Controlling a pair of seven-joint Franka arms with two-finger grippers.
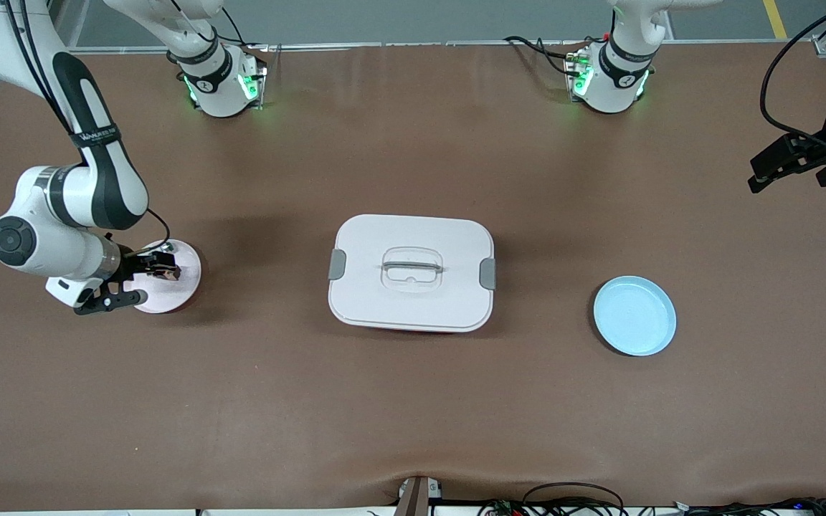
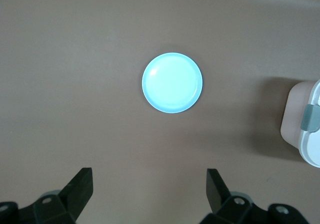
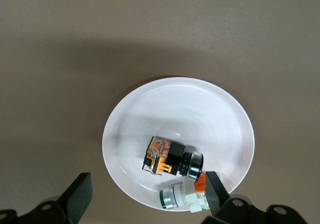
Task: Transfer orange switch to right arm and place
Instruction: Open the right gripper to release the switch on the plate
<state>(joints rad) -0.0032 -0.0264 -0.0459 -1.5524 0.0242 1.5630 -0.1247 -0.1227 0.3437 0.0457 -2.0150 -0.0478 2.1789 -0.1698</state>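
On the white plate [image 3: 220, 119] at the right arm's end of the table: the orange switch [image 3: 172, 158] lies on its side, free of any grip, with a small silvery-white piece [image 3: 182, 198] touching or just beside it. Right gripper [image 3: 145, 191] hangs over that plate, jaws wide, nothing between them. So the placing looks done; my read is the handover and set-down are finished and only the right arm's retreat is left. Left gripper [image 2: 150, 189] is up in the air over bare table at the left arm's end, jaws wide and empty, looking down at the blue plate [image 2: 172, 83]; that arm waits. Blue plate has nothing on it. White lidded box [image 1: 411, 271] sits mid-table between the two plates, lid on, untouched.
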